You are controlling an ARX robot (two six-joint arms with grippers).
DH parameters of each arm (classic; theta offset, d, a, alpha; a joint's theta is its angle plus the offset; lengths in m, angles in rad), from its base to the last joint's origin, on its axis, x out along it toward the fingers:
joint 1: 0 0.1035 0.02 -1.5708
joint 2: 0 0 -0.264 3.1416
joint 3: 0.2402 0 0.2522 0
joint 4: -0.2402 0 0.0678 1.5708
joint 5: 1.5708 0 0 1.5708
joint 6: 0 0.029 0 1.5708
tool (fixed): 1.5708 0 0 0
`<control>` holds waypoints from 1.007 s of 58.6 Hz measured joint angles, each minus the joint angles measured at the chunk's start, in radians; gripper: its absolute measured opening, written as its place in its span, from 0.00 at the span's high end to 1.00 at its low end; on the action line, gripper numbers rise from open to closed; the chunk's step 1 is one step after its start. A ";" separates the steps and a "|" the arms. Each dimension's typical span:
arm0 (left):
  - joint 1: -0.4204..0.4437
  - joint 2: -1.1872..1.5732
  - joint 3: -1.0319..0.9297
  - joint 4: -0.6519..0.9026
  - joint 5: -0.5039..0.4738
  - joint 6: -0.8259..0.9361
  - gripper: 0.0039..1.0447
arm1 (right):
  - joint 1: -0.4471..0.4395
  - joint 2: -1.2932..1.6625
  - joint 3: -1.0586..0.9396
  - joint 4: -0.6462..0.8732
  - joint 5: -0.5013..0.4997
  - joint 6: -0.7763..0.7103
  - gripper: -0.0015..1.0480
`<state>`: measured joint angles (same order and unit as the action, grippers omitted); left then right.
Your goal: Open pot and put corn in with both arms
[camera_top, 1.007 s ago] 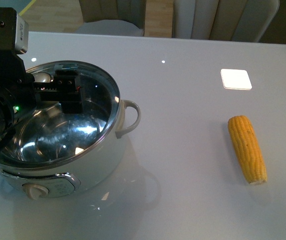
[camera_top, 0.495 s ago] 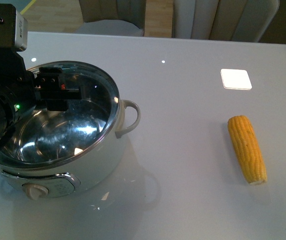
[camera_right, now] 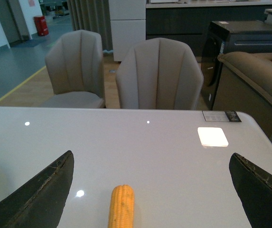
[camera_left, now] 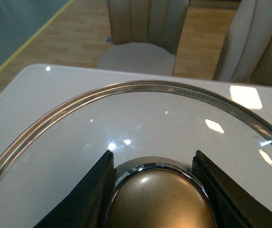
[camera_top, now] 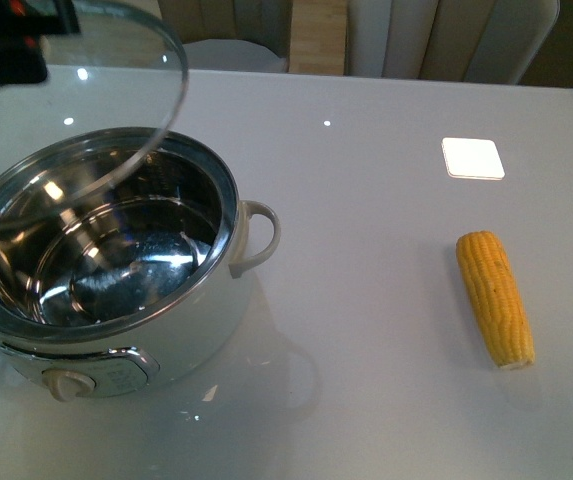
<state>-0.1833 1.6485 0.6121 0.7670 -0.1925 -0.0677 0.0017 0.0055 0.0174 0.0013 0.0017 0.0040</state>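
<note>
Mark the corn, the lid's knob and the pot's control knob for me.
corn (camera_top: 495, 298), front view, middle of the cob.
lid knob (camera_left: 159, 202), left wrist view, top of the brass-coloured dome.
control knob (camera_top: 64, 384), front view, its front face.

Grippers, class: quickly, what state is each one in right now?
Left gripper: shut on the lid by its knob.
Right gripper: open, holding nothing; the corn lies ungripped.
</note>
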 joint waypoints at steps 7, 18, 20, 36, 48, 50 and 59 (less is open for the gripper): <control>0.113 -0.059 -0.003 0.016 0.056 0.034 0.59 | 0.000 0.000 0.000 0.000 0.000 0.000 0.08; 0.359 -0.036 -0.049 0.116 0.162 0.092 0.59 | 0.000 0.000 0.000 0.000 0.000 0.000 0.08; 0.401 -0.018 -0.057 0.141 0.182 0.100 0.59 | 0.000 0.000 0.000 0.000 0.000 0.000 0.08; 0.669 0.253 -0.075 0.370 0.287 0.153 0.59 | 0.000 0.000 0.000 0.000 0.000 0.000 0.08; 0.735 0.524 -0.010 0.491 0.320 0.163 0.59 | 0.000 0.000 0.000 0.000 0.000 0.000 0.08; 0.736 0.560 0.008 0.502 0.323 0.163 0.59 | 0.000 0.000 0.000 0.000 0.000 0.000 0.08; 0.737 0.703 0.095 0.534 0.333 0.165 0.59 | 0.000 0.000 0.000 0.000 0.000 0.000 0.08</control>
<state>0.5533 2.3516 0.7071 1.3010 0.1402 0.0971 0.0017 0.0055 0.0174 0.0013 0.0013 0.0040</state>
